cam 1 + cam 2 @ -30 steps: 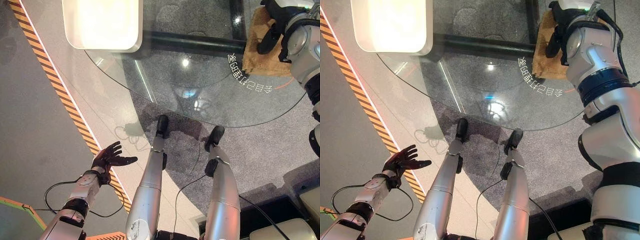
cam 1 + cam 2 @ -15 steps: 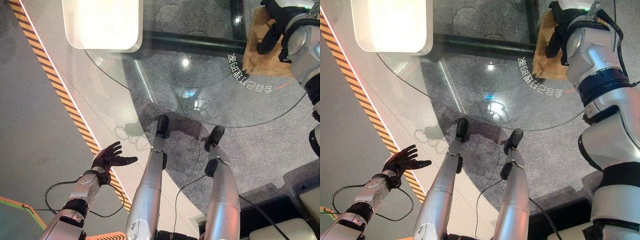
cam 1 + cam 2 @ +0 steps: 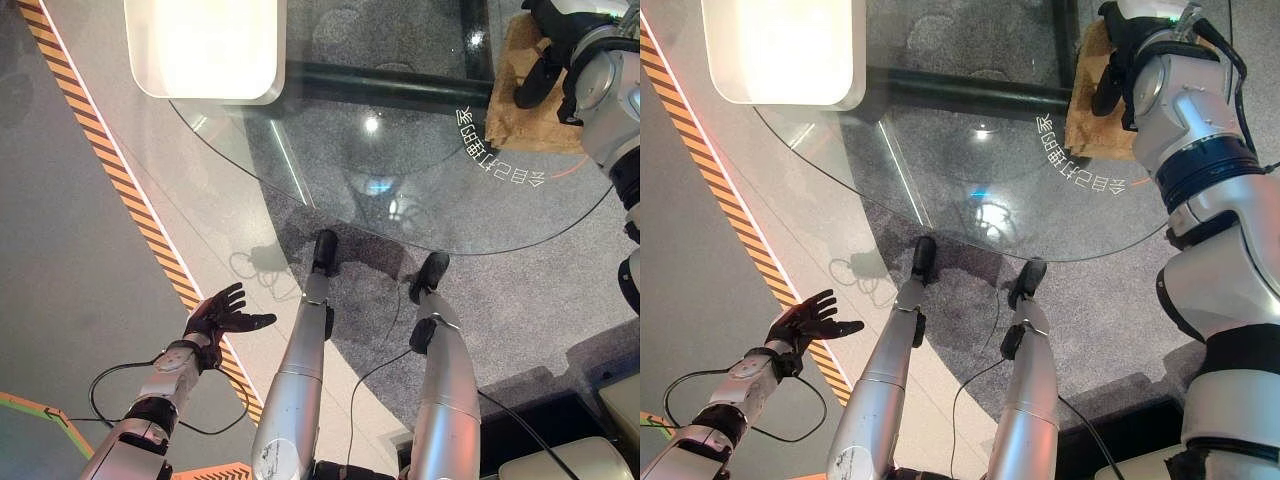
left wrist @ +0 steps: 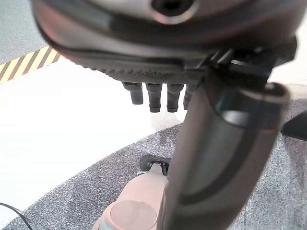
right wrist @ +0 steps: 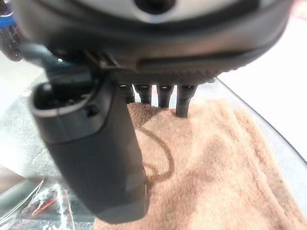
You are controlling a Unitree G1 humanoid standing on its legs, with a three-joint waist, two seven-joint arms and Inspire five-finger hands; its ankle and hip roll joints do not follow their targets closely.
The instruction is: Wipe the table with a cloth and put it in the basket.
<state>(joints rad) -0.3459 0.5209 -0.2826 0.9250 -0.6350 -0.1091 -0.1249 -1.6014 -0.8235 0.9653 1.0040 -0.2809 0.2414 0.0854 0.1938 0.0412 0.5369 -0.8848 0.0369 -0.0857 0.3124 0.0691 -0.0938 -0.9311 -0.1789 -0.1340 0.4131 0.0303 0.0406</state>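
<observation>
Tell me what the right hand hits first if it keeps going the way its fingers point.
The brown cloth on the glass table. The right hand has its fingertips at or just above the cloth; contact is hard to confirm.

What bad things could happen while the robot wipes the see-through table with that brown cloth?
1. The cloth lies close to the far right rim of the glass table, so a wipe toward that rim might push it off onto the floor.
2. The right hand only presses straight fingers on the cloth, so the cloth could bunch up or slip out from under it.
3. The white basket sits far across the table, near the idle left hand's side, making the drop-off a long reach.
</observation>
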